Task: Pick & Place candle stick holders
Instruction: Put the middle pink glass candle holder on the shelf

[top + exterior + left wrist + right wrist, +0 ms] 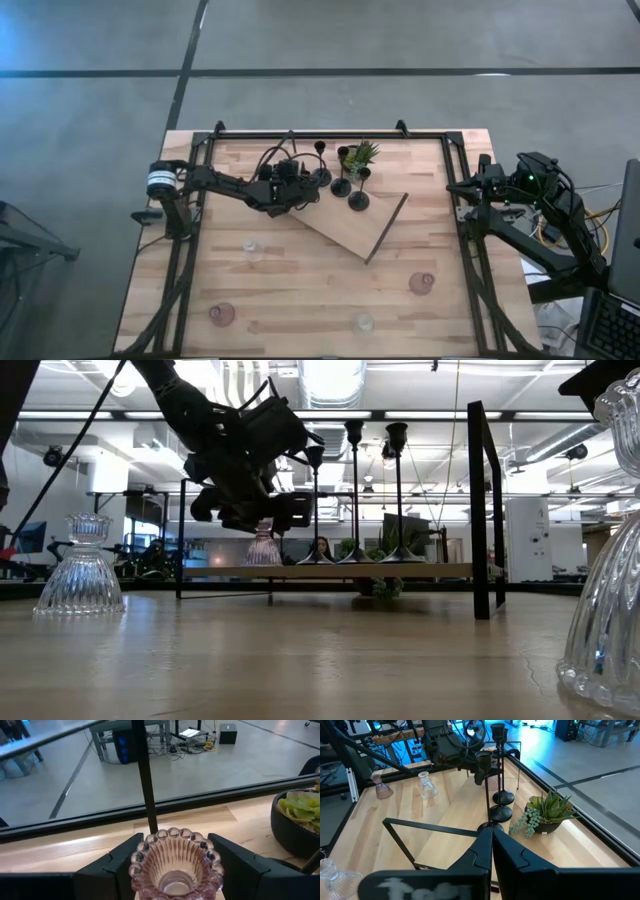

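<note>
My left gripper (296,190) is over the far left part of the wooden board (345,228) and is shut on a pink ribbed glass cup (175,865), which also shows in the low view (262,548). Three slim black holders (320,176) (341,186) (358,201) stand upright on round bases just right of it. Two clear cups (250,245) (365,322) and two pink cups (221,313) (422,283) stand on the table. My right gripper (463,187) is shut and empty at the table's right edge. My left gripper pinches the pink cup between its two fingers (116,866), one on each side just below the scalloped rim (137,851). The fingers come from the table's left, slanting down. The cup stands upright, its mouth up; whether its foot (262,562) rests on the board, I cannot tell.
A small green potted plant (362,153) stands at the far edge behind the black holders. The board lies slantwise with a black metal leg frame at its right end (387,228). A black frame (330,133) runs round the table. Bare tabletop lies near the front.
</note>
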Motion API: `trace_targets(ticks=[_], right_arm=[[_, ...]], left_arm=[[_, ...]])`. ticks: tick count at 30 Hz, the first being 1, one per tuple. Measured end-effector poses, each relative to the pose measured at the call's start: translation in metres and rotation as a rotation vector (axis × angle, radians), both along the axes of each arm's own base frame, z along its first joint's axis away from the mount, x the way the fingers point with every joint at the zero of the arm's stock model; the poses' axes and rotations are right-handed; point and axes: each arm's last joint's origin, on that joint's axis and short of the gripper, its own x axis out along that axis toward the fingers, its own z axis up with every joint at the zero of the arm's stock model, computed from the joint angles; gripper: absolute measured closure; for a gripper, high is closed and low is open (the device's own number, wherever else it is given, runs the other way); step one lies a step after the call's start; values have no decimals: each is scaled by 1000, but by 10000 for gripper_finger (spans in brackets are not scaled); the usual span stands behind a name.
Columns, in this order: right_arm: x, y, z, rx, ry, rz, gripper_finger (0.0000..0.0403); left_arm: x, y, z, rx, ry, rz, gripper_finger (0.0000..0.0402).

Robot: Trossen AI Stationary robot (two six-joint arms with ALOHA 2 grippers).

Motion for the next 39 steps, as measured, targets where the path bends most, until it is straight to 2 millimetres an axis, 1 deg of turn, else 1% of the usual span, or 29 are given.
trace_targets(ticks=[8, 19, 31, 39], right_arm=[[0, 0, 0, 0, 0, 0, 394], [0, 0, 0, 0, 0, 0, 394], [0, 0, 0, 0, 0, 0, 394], [0, 0, 0, 0, 0, 0, 394]], left_arm=[[0, 0, 0, 12, 15, 2, 179], [1, -6, 1, 35, 19, 5, 179], [1, -8, 1, 19, -41, 16, 179], [0, -9, -1, 1, -46, 15, 179]])
